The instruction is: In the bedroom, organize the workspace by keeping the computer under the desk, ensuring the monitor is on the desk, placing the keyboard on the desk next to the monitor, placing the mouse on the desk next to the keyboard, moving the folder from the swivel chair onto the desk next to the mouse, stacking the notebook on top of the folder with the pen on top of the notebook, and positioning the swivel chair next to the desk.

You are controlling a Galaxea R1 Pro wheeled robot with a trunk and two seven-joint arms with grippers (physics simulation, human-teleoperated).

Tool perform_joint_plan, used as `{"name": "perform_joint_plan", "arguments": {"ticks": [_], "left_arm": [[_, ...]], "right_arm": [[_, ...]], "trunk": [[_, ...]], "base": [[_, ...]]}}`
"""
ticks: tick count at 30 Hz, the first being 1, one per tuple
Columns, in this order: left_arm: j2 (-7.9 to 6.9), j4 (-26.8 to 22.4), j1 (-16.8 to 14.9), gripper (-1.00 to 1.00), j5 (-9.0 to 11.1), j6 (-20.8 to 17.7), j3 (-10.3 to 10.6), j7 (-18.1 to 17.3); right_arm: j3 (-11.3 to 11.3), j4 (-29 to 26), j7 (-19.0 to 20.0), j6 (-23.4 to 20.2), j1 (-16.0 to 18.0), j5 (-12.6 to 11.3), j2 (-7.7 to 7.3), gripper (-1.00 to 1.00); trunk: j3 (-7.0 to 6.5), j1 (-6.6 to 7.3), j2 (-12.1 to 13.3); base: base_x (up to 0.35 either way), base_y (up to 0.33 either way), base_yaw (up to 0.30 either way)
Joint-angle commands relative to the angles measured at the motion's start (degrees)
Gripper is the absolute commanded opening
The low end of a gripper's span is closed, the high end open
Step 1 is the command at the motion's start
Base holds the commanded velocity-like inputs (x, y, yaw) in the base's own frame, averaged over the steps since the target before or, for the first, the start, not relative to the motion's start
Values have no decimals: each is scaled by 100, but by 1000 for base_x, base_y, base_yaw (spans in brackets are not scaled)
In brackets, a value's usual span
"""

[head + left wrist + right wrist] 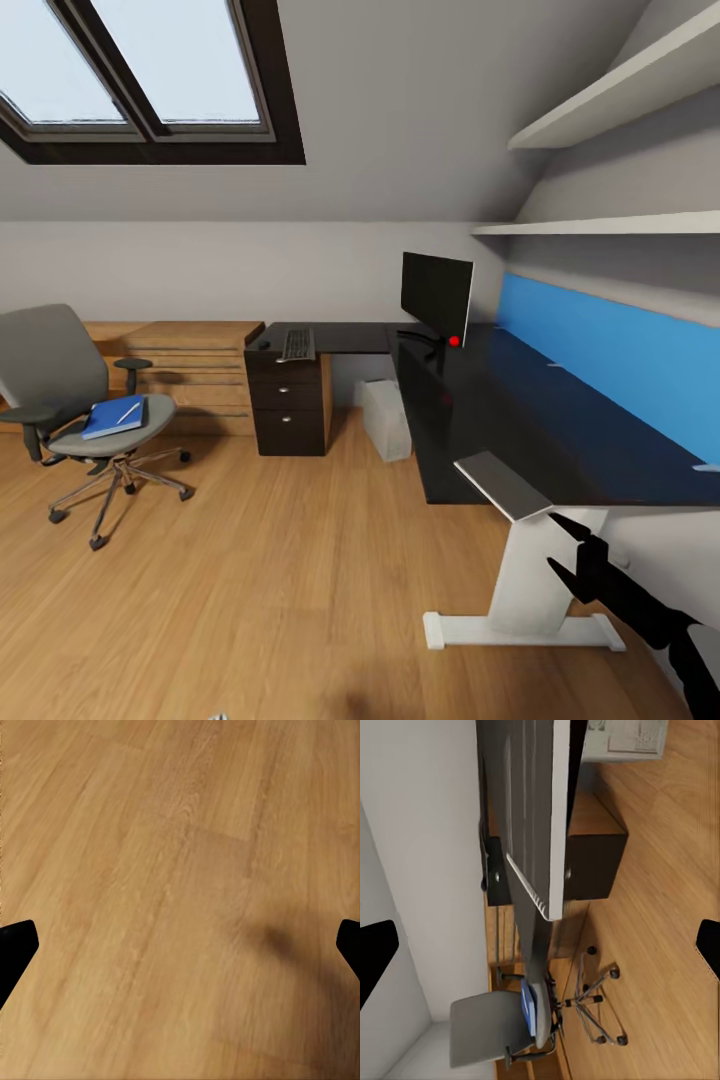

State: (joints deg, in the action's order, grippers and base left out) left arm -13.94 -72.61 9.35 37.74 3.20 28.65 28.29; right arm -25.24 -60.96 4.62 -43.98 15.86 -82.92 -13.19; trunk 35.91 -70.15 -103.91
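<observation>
head view: folder point(112, 417) lies on swivel chair point(60, 385), no writing legible; both pincers gape open.

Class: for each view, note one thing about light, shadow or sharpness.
Head view: daylight through the skylights, glossy sheen on the desk. Left wrist view: a soft dark shadow on the floor. Right wrist view: the chair looks slightly soft.

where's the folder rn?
In the head view the blue folder lies on the seat of the swivel chair at left, away from the desk, with the pen on top of it.
</observation>
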Motion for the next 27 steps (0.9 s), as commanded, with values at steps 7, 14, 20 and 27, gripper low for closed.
{"name": "perform_joint_plan", "arguments": {"ticks": [7, 14, 20, 27], "left_arm": [[-12, 6, -3, 100, 54, 36, 17, 29], [-13, 9, -3, 100, 50, 39, 17, 28], [-13, 9, -3, 100, 49, 40, 17, 28], [-13, 10, -3, 100, 49, 39, 17, 27]], "right_arm": [[-32, 77, -53, 21, 4, 30, -7, 100], [-34, 99, -57, 29, 4, 30, -8, 100], [-34, 102, -57, 30, 4, 30, -8, 100], [-34, 102, -57, 30, 4, 30, -8, 100]], "trunk": [[4, 0, -2], [4, 0, -2], [4, 0, -2], [4, 0, -2]], "base": [[162, 0, 0], [47, 0, 0], [138, 36, 0], [106, 20, 0]]}}
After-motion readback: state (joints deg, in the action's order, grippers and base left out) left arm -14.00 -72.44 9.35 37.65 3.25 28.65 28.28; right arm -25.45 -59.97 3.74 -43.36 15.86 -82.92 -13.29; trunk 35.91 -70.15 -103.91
